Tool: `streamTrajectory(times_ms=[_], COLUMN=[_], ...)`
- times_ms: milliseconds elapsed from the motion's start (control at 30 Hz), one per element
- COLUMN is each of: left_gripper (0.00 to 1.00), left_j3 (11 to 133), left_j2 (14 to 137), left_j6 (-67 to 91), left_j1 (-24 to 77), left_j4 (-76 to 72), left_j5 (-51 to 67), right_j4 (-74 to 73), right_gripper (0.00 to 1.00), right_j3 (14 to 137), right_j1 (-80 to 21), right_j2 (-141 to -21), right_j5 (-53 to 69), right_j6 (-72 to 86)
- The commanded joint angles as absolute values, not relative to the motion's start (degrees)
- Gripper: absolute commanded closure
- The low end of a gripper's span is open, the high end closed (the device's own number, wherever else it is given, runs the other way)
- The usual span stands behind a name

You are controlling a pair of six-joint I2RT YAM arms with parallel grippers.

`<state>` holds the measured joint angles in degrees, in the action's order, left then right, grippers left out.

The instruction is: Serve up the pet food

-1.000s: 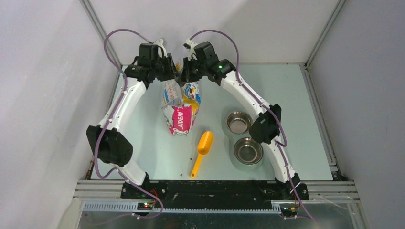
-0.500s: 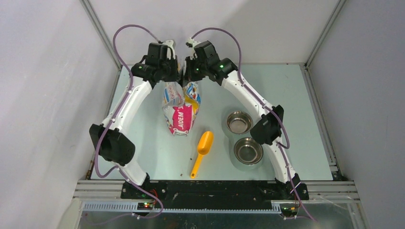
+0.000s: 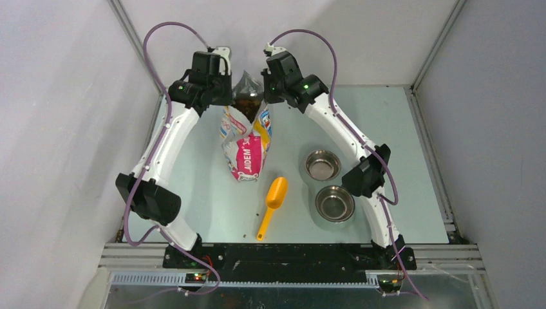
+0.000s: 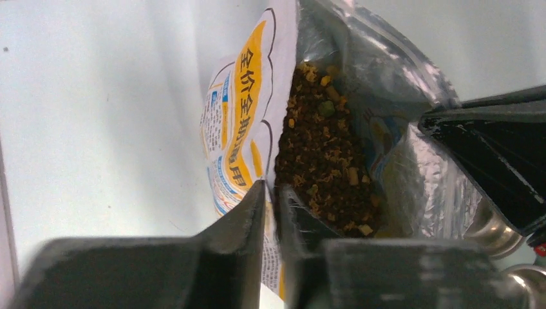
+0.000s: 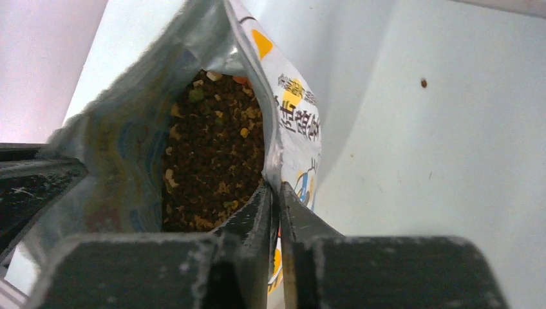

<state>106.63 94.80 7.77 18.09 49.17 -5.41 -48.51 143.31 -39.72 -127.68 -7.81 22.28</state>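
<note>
Top: bag (image 3: 248, 151) stood upright at far middle of table (image 3: 206, 193), mouth open, kibble (image 3: 248, 105) heaped inside. Scoop (image 3: 275, 196) and bowls (image 3: 322, 165) sat nearer, apart from it.
Left wrist: left gripper (image 4: 269, 193) pinched nearly closed on the bag's rim, kibble just beyond.
Right wrist: right gripper (image 5: 275, 193) clamped on the opposite rim.

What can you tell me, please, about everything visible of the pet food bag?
The pet food bag is a glossy pouch printed white, yellow and pink, with a silvery foil lining. It stands on the pale table, toward the far side, its mouth spread open. Inside lies brown kibble flecked with yellow and green bits. The left gripper and right gripper are each shut on opposite sides of its rim.
</note>
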Motion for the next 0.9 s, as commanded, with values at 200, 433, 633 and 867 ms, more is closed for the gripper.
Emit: streamTrajectory(times_ms=[200, 433, 633, 867], left_gripper=[0.46, 0.43, 0.35, 0.34], left_j3=[111.55, 114.83, 112.97, 112.17], left_j2=[94.80, 91.28, 90.10, 96.01], left_j6=[12.15, 9.09, 7.12, 13.35], left_j1=[18.08, 17.02, 16.75, 18.42], left_j4=[47.06, 43.06, 42.47, 46.28], left_j5=[-0.44, -2.00, -1.00, 1.38], right_j4=[-39.23, -38.09, -37.62, -37.80], right_gripper=[0.57, 0.43, 0.41, 0.37], right_j3=[147.28, 145.25, 140.72, 143.19], right_j1=[-38.46, -35.94, -32.77, -34.83], right_j2=[-127.37, -122.00, -119.22, -124.53], right_j5=[1.03, 9.70, 14.52, 17.36], right_j6=[23.39, 18.80, 16.82, 20.10])
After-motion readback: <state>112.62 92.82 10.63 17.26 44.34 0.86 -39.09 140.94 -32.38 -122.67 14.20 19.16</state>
